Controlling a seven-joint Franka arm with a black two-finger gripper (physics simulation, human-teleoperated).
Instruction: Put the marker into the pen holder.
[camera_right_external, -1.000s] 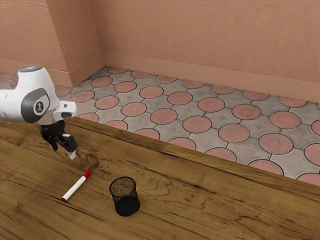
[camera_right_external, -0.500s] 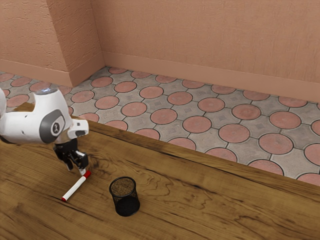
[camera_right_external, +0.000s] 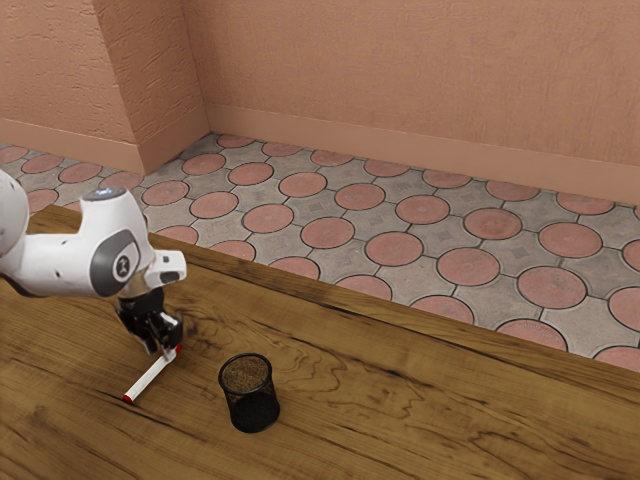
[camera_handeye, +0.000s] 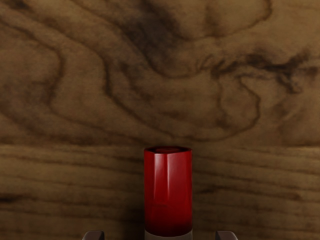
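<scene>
Over there, the end effector (camera_right_external: 166, 354) is unclenched, astride the marker (camera_right_external: 150, 380) near its red end (camera_handeye: 168, 195); I'd have it close squarely and evenly before lifting towards the nearby pen holder (camera_right_external: 249, 397).

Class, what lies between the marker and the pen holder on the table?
Bare wooden tabletop lies between the marker and the pen holder; the exterior view shows that.
</scene>
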